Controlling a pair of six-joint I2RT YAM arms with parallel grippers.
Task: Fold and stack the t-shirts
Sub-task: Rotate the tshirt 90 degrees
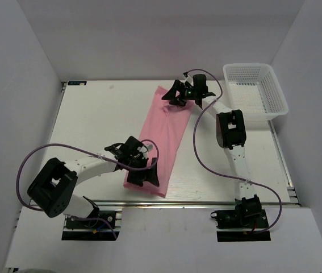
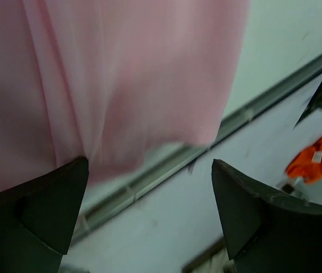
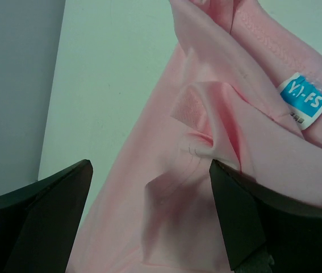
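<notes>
Top external: pink t-shirt [image 1: 163, 133] lies as a long strip on the worktop [image 1: 92, 119].
Both jaws stand wide at its ends; we judge the cross-folds and stacking remain.

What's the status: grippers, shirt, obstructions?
Left gripper open at near end of shirt. Right gripper open at collar end. Shirt a long diagonal strip. Basket apart, far right.

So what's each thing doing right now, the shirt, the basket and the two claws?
The t-shirt: folded into a long strip, lying slantwise on the table.
The basket: upright, no cloth in it.
The left claw: open, at the near end of the strip.
The right claw: open, over the collar end.
</notes>
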